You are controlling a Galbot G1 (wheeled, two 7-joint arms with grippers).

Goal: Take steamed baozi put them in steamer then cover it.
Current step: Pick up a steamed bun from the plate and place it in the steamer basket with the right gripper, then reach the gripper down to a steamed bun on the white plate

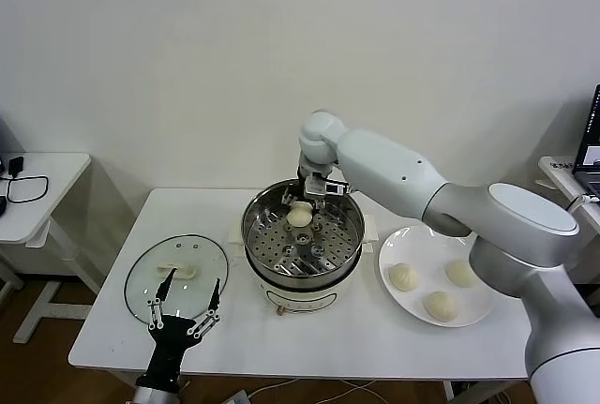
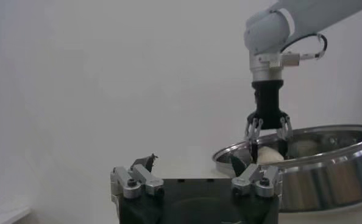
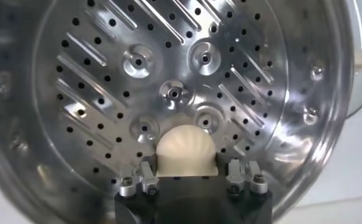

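The steamer [image 1: 258, 235] stands mid-table on its white pot base [image 1: 300, 296]. One baozi [image 1: 299, 215] rests on the perforated floor [image 3: 175, 73] at the far side. My right gripper [image 1: 305, 202] reaches down into the basket, open, with a finger on each side of that baozi [image 3: 186, 149]. Three more baozi [image 1: 403, 276] [image 1: 460, 273] [image 1: 441, 306] lie on the white plate [image 1: 394, 245] to the right. The glass cover [image 1: 150, 273] lies flat on the table at the left. My left gripper [image 1: 193, 282] hangs open and empty over its near edge.
The left wrist view shows the steamer rim [image 2: 327, 152] and the right gripper [image 2: 268, 146] beyond my left gripper [image 2: 193, 159]. A small side table [image 1: 37, 179] with cables stands at far left. A laptop [image 1: 591, 142] sits at the right edge.
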